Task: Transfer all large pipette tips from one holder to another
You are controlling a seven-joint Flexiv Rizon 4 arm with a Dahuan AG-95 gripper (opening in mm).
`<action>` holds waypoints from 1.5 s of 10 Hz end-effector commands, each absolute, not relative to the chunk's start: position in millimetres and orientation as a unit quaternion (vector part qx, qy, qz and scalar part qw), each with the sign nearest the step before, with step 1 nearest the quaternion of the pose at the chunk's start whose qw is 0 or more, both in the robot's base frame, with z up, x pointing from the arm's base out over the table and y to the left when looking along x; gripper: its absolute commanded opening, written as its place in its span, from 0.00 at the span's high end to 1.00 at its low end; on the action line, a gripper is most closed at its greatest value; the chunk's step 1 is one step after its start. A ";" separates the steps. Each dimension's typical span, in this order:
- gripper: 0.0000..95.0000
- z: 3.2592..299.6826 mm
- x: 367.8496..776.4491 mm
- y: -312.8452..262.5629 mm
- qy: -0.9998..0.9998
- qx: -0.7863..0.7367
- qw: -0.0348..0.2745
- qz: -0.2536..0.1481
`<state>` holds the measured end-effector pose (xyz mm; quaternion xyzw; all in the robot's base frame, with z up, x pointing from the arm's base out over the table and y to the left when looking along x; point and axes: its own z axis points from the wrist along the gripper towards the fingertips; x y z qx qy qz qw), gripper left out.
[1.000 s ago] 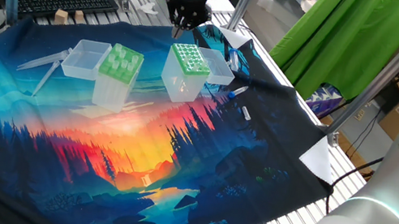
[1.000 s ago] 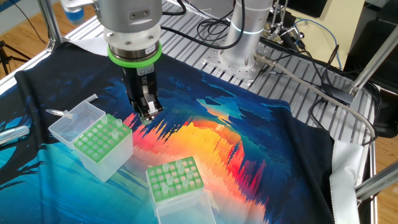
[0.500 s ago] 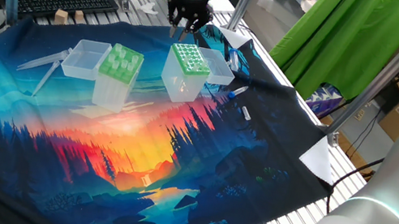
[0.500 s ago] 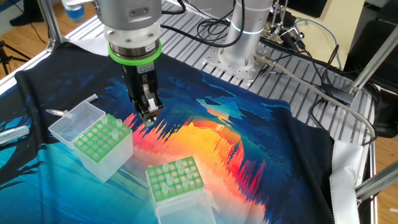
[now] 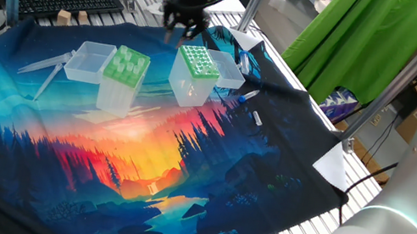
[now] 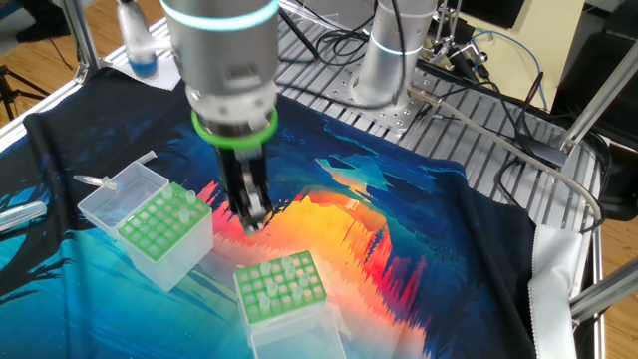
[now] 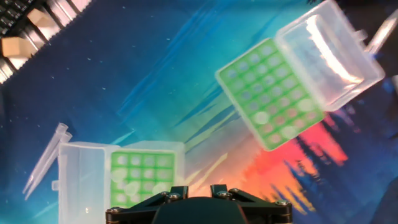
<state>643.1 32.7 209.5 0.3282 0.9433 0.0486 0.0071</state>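
Centring the fingers (image 6: 251, 204) over a large pipette tip (image 6: 186, 200) standing in the light-green holder (image 6: 159, 231) matters most; they hang just beside that holder, blurred, their gap unreadable, nothing visibly held; descend straight.

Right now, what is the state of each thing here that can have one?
Translucent box with plain light-green top: lid open, several clear large pipette tips standing in it.
Translucent box with dotted darker-green top: its lid open, at least one tip standing in it.
Loose clear tips: lying flat beside the light-green box's lid.
Tool: pointing down, blurred; open or shut unclear.
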 end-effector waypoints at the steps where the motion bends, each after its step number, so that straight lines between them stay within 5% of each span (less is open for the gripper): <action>1: 0.80 204.0 648.9 41.7 0.941 0.335 0.007 0.049; 15: 0.80 161.0 660.2 65.3 0.929 0.365 0.022 0.058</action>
